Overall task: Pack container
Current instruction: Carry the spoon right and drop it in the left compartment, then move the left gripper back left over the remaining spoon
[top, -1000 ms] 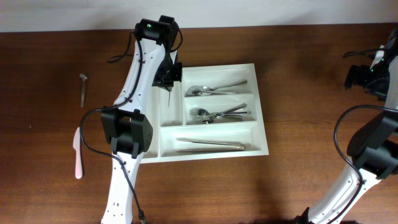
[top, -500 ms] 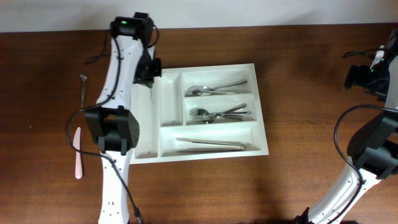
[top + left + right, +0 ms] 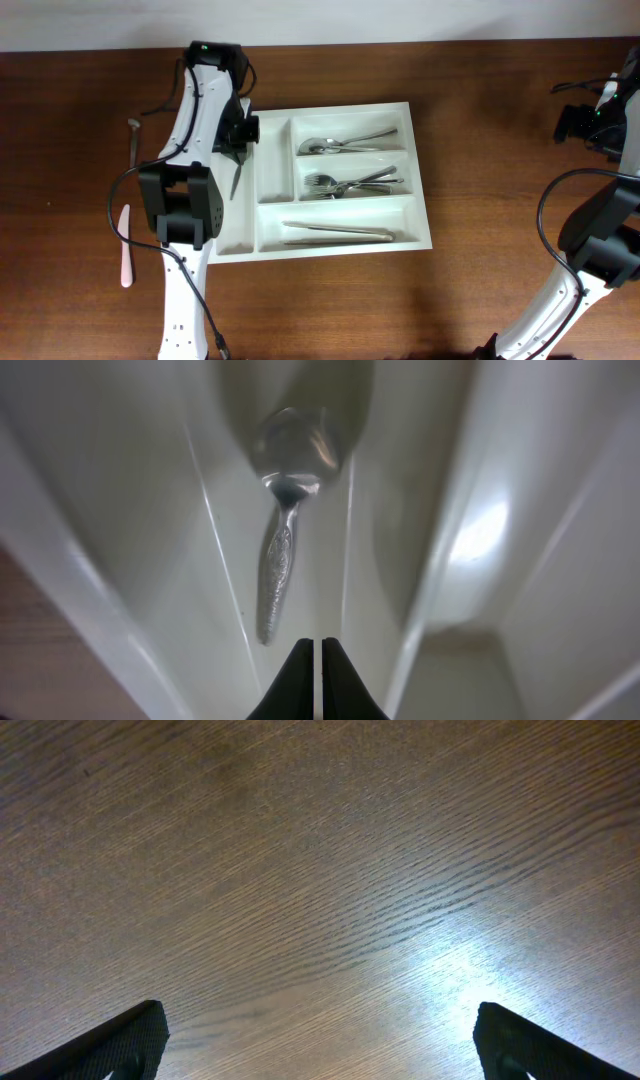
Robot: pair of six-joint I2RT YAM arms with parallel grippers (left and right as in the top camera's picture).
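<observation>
The container [image 3: 424, 190], a white cutlery tray, lies mid-table. My left gripper [image 3: 240, 140] hangs over its leftmost narrow compartment, jaws together with nothing between them. A metal spoon [image 3: 236, 180] lies lengthwise in that compartment just beyond the tips. In the left wrist view the spoon [image 3: 280, 520] has its bowl far and its handle end close to my left gripper [image 3: 312, 647], slightly left of it and apart from it, between white tray walls [image 3: 440, 590]. My right gripper [image 3: 320, 1040] is open over bare wood, and the overhead view shows that gripper [image 3: 583, 124] at the far right.
The long compartments hold spoons [image 3: 345, 143], forks [image 3: 355, 183] and long metal pieces [image 3: 335, 233]. On the wood left of the tray lie a small metal utensil [image 3: 134, 143] and a pink-and-white knife [image 3: 124, 245]. The left arm stretches across the tray's left edge.
My left gripper moved left from the second narrow compartment to the leftmost one, carrying the thin utensil. The spoon now lies free in that compartment. The right arm has not moved.
</observation>
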